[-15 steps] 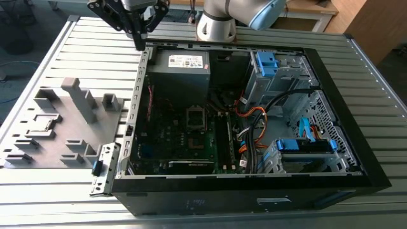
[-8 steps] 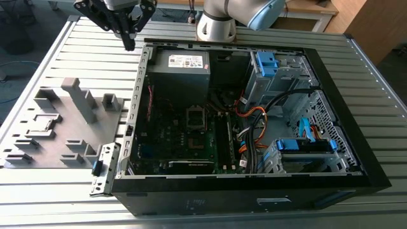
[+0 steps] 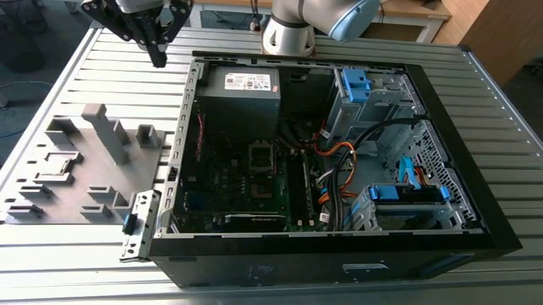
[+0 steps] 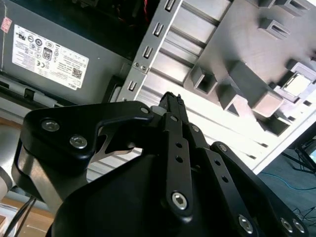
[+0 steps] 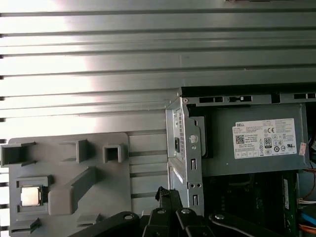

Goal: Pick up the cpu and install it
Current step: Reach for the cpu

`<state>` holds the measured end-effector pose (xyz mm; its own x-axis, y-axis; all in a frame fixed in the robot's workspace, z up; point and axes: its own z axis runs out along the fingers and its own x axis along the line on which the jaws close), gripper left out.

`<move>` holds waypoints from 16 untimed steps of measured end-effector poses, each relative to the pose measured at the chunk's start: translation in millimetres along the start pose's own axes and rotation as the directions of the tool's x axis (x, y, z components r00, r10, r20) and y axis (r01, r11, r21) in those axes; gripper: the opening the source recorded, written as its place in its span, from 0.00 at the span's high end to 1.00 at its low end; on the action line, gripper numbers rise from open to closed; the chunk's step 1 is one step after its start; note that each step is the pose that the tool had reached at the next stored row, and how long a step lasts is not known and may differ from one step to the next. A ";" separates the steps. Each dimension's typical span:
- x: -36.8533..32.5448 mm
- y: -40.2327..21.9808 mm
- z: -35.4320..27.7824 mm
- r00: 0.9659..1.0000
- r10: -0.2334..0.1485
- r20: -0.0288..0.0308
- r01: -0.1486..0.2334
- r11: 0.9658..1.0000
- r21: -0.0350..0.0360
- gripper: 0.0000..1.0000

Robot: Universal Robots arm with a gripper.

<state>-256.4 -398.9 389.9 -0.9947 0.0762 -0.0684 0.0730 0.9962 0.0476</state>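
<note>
The gripper (image 3: 159,60) hangs above the slatted table (image 3: 475,95), just outside the back corner of the case (image 3: 188,127) by the power supply (image 3: 246,82); its fingers are pressed together with nothing between them, and it touches nothing. The cpu (image 3: 58,166) lies flat in a pocket of the grey tray (image 3: 85,190), well apart from the gripper, lower down and off on the side away from the case; being square, it offers no long axis to line up with. What looks like the socket (image 3: 261,155) lies the other way from the gripper, inside the case.
</note>
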 end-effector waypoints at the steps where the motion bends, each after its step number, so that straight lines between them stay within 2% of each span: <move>1: 2.1 -0.1 0.0 1.000 0.000 0.000 0.000 1.000 0.000 0.89; 8: 16.4 -1.2 -0.5 1.000 0.000 0.002 0.000 1.000 0.000 0.89; 16: 26.8 -2.0 -0.7 1.000 0.000 0.002 0.000 1.000 0.000 0.89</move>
<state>-283.2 -398.8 388.7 -0.9946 0.0763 -0.0709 0.0730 0.9962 0.0478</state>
